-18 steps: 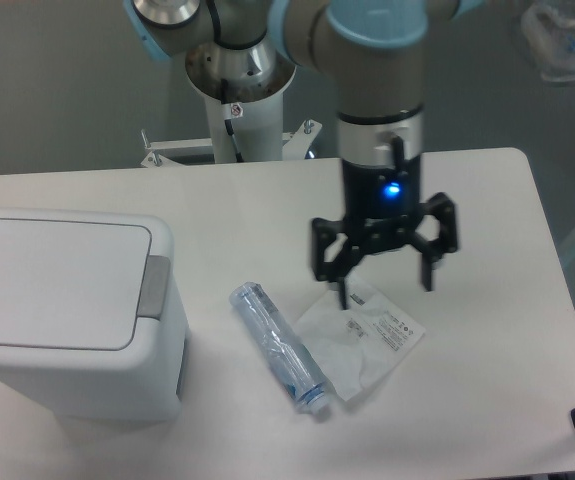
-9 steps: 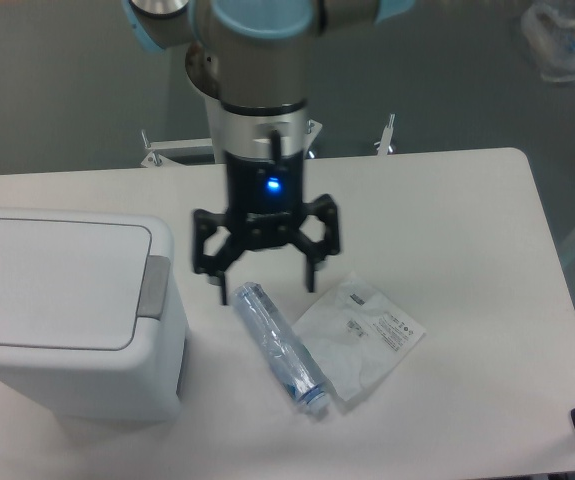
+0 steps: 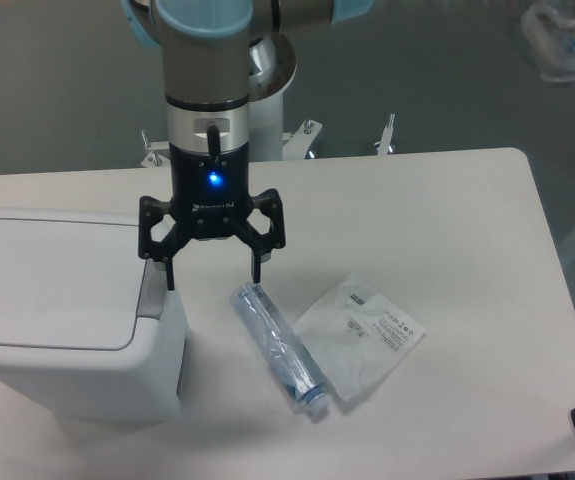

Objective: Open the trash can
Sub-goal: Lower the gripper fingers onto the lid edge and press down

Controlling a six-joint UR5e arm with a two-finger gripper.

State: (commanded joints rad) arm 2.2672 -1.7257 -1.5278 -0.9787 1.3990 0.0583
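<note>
Gripper (image 3: 212,270) sits left of frame centre, pointing down at a tilt, jaws spread wide with nothing between them, blue status light lit on the wrist. Trash can (image 3: 72,315) fills the lower left of the frame, lid (image 3: 52,285) flat and shut. Grey push tab (image 3: 152,297) is on the can's right rim, facing frame centre, long axis running roughly top to bottom of the frame. Key relation: the tab lies just below and left of the gripper's midpoint, and the left fingertip (image 3: 169,283) appears right over the tab's upper end; from this one view I can't tell if it touches or hangs above it. Right fingertip is out over bare table (image 3: 447,220), clear of the can. So my read is the approach is nearly done and the press hasn't started, since the lid shows no gap. Next move likely needs a small shift toward lower left to centre on the tab, then a straight push down. Crushed clear bottle (image 3: 278,347) lies diagonally just right of the can, below the gripper, with a flat plastic pouch (image 3: 362,335) beside it on its right; both are near the travel path but apart from the tab, so low snag risk if the descent stays over the rim.
</note>
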